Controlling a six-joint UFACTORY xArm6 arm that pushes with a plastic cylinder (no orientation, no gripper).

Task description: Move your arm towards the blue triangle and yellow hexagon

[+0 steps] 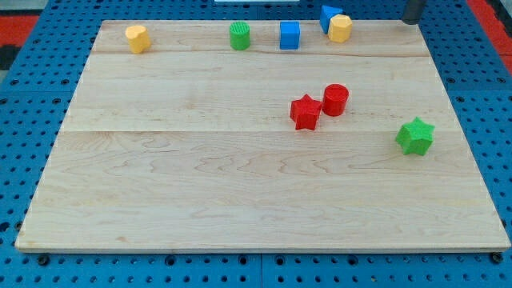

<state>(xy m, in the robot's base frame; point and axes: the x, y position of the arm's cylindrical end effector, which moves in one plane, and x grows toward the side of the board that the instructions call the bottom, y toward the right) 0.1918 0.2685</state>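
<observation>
End effector, my tip (414, 21): bare rod, holding nothing; just to its left, yellow hexagon (341, 28) touching blue triangle (326, 14) behind it, at tabletop (240, 176) far edge; risk: overshoot would shove both off.

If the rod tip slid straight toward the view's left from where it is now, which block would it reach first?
Probably the yellow hexagon block, which touches the blue triangle block. My tip is at the view's top right, its depth uncertain.

Bright, even overhead light; short soft shadows under the blocks, faint sheen across the bench (200, 184), slightly soft focus, mild blur at upper right.
</observation>
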